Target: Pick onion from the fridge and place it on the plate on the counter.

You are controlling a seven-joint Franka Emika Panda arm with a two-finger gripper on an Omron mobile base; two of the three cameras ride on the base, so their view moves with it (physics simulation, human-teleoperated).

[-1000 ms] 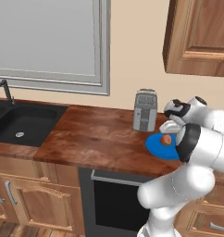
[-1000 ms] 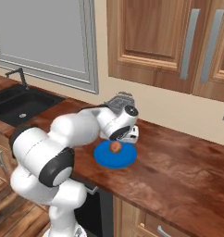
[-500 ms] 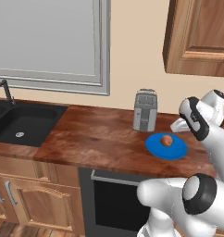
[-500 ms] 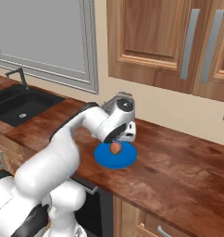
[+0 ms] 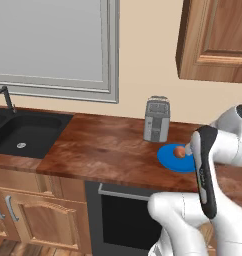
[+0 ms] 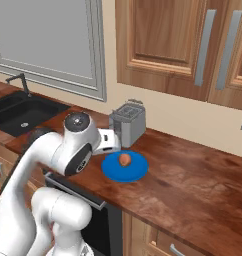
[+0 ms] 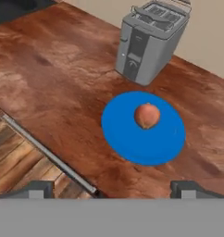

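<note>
Toaster (image 7: 148, 39): upper middle of hand view, standing just beyond plate.
Plate (image 7: 125, 134): centre, flat on counter (image 7: 49, 88).
Onion (image 7: 147, 115): resting on plate, centre.
Gripper (image 7: 112, 189): fingertips wide apart at bottom edge, holding nothing.

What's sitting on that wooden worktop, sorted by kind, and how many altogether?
Onion: 1, resting on the plate
Blue plate: 1
Grey toaster: 1
Total: 3

Grey toaster (image 7: 150, 40), black sink (image 5: 23, 134)
</note>
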